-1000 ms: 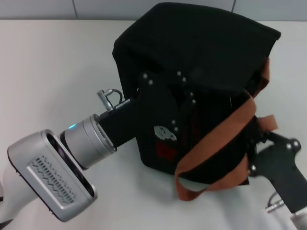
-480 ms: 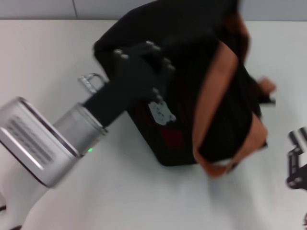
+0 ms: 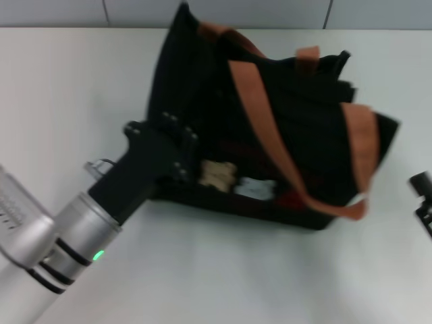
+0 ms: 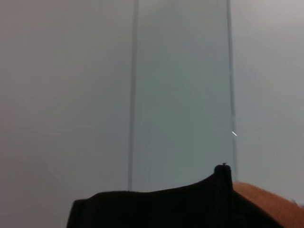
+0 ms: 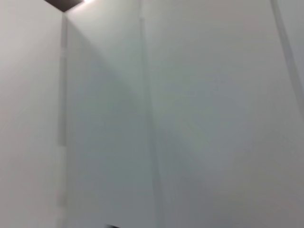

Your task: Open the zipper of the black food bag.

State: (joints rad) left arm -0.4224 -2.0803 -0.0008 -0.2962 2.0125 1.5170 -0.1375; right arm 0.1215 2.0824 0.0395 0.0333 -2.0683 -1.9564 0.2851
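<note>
The black food bag [image 3: 307, 145] lies on the white table [image 3: 223, 277] with its long side toward me, showing a tan bear patch [image 3: 217, 174] and a white one [image 3: 255, 188]. Its brown-orange handles [image 3: 260, 115] drape loosely across the top. The zipper is lost in the dark folds and I cannot make it out. My left gripper [image 3: 177, 143] presses against the bag's left end, black on black. The left wrist view shows only the bag's top edge [image 4: 156, 209] and a bit of handle [image 4: 268, 204] under a pale wall. My right gripper [image 3: 423, 196] just shows at the right border, apart from the bag.
A tiled wall [image 3: 216, 12] rises behind the table's far edge. Bare table surface lies in front of the bag and to its left. The right wrist view shows only a pale wall [image 5: 180, 123].
The bag has swung round and dropped flat, so the bear patches now face front. My left arm has lowered and shifted left with it. The right gripper has pulled away to the right border.
</note>
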